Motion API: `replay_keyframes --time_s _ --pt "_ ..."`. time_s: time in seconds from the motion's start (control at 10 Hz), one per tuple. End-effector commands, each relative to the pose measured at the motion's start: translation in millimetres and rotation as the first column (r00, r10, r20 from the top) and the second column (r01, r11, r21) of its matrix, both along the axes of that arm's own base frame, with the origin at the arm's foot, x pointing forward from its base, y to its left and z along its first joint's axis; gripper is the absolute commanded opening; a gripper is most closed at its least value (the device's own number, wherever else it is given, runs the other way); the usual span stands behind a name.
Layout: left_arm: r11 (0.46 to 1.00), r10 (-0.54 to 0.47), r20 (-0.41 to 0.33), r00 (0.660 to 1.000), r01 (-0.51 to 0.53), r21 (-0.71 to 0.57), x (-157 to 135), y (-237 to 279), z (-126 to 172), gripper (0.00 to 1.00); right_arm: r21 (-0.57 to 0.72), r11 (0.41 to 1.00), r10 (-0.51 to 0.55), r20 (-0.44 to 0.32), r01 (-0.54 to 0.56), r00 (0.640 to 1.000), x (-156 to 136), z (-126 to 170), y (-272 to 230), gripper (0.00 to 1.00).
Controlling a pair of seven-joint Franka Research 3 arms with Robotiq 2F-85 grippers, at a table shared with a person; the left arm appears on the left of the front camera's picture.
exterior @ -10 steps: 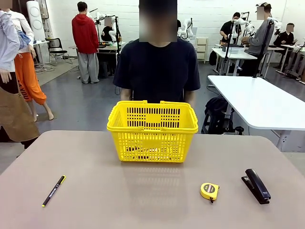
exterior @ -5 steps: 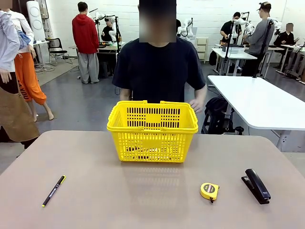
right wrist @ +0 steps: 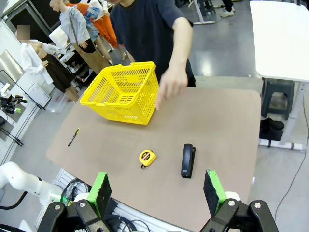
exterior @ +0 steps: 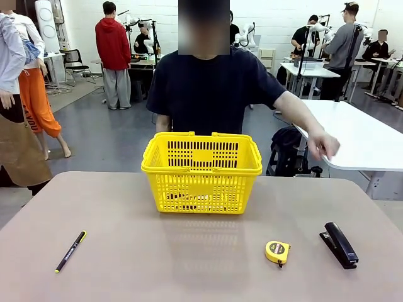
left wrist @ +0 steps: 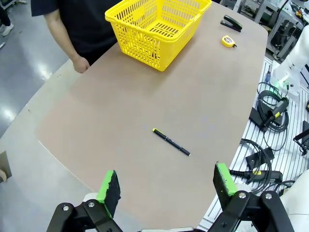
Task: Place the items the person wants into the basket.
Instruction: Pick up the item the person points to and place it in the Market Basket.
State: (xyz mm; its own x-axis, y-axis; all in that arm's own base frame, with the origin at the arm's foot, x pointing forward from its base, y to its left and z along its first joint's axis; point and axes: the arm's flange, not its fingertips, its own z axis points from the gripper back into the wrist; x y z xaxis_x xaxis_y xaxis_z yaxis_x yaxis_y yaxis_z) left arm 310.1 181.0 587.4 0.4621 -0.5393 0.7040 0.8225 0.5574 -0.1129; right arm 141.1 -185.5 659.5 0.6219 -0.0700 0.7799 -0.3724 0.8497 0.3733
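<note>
- Tabletop (exterior: 189,264): the basket stands at its far middle, and the small things lie along the near side.
- Person (exterior: 211,88): one hand (exterior: 323,145) is stretched out to the robot's right. It seems to be heading for a choice, so it is best to wait until the hand settles.
- Basket (exterior: 201,189): it is upright with its top open, so lower items in from above, clear of the rim.
- Right gripper (right wrist: 156,180): it hangs above the near edge with its jaws spread wide, grasping nothing.
- Left gripper (left wrist: 166,176): it is equally spread and empty, high over the pen.
- Stapler (exterior: 339,245): it lies near right and is probably the item wanted. Pinch it across its narrow body.
- Tape measure (exterior: 277,251): it sits just beside the stapler and should be left alone.
- Pen (exterior: 70,251): it lies near left and should be left alone.
</note>
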Motion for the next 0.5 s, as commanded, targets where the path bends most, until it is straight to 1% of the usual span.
replay_keyframes --time_s 0.0,0.4 --pt "1.0 -0.018 0.02 1.0 0.018 -0.015 -0.9 0.7 -3.7 1.0 0.001 1.0 0.004 0.005 -0.004 1.0 -0.9 -0.4 0.6 1.0" --pt "1.0 -0.018 0.02 1.0 0.018 -0.015 -0.9 0.7 -3.7 1.0 0.001 1.0 0.004 0.005 -0.004 1.0 -0.9 -0.4 0.6 1.0"
